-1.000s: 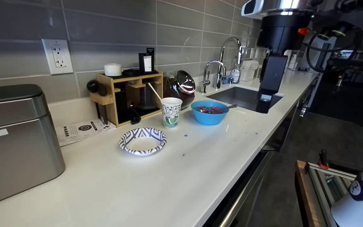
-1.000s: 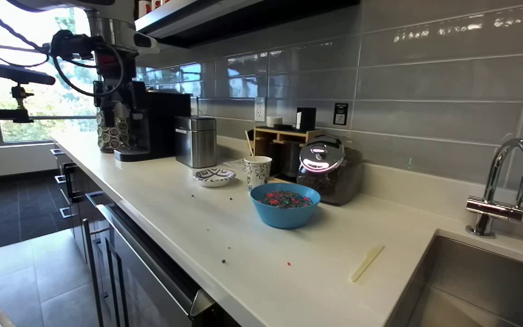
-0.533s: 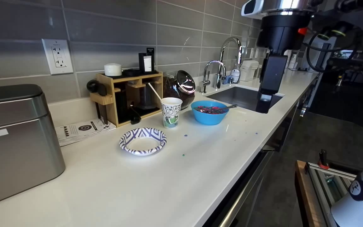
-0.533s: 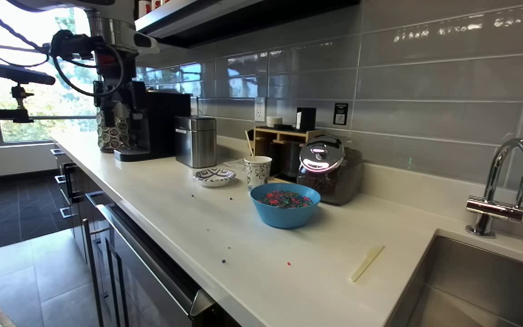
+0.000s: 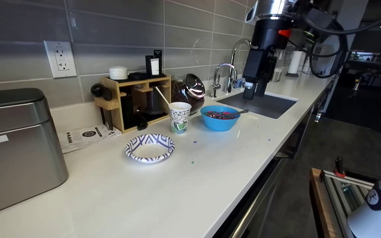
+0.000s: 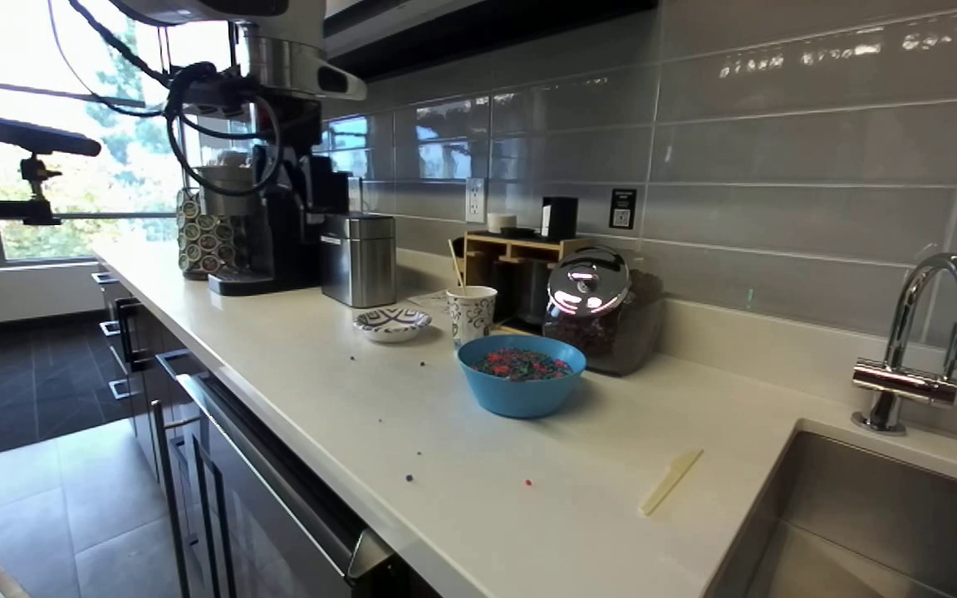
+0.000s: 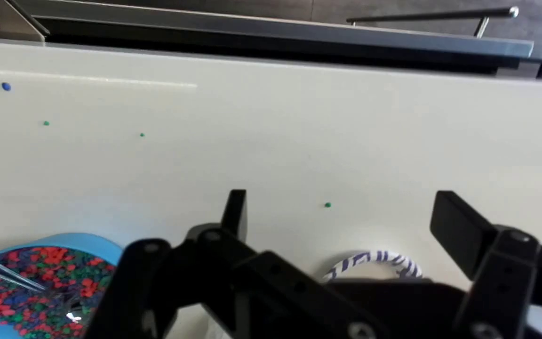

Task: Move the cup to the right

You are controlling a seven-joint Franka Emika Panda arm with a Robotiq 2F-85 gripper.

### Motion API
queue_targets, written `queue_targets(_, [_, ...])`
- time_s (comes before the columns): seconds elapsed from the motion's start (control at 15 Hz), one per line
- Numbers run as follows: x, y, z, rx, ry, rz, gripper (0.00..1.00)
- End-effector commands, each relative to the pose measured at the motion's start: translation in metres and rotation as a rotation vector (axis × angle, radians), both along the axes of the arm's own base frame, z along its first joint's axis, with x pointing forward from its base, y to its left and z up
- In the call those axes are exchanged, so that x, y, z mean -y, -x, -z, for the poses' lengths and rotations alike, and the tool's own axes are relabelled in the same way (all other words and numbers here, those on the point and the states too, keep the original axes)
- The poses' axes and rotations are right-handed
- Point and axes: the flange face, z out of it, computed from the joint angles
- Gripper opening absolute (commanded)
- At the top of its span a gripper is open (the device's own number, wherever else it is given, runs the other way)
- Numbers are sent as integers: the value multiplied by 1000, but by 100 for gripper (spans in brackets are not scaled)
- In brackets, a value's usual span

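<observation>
The small white cup with a printed pattern (image 5: 179,117) stands upright on the counter, with a thin pale stick (image 5: 162,95) leaning out of it. It also shows in an exterior view (image 6: 471,312), partly behind the blue bowl (image 6: 522,394). In the wrist view the cup is almost wholly hidden behind the gripper. My gripper (image 7: 339,202) is open, with its fingers wide apart and nothing between them. In an exterior view the gripper (image 5: 255,92) hangs in the air above the counter, well apart from the cup.
A blue-and-white patterned plate (image 5: 149,151) lies beside the cup. The bowl holds small coloured bits and a spoon (image 5: 238,113). A wooden organizer (image 5: 117,102) and a glass jar (image 6: 624,324) stand by the wall. A pale knife (image 6: 671,482) lies near the sink (image 6: 861,482).
The arm has moved and tilted over the last half second, towards the tiled wall and rightward in an exterior view. The cup, plate and bowl have not moved.
</observation>
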Motion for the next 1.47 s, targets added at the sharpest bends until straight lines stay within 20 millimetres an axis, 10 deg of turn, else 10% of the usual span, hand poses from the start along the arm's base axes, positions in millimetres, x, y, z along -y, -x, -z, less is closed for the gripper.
queue_targets(0.0, [39,-40,6,31,-90,177,100])
queue_targets(0.87, [97,-156,42,13,-88,673,100])
queue_targets(1.4, [106,-164,55,-15,-92,695,100])
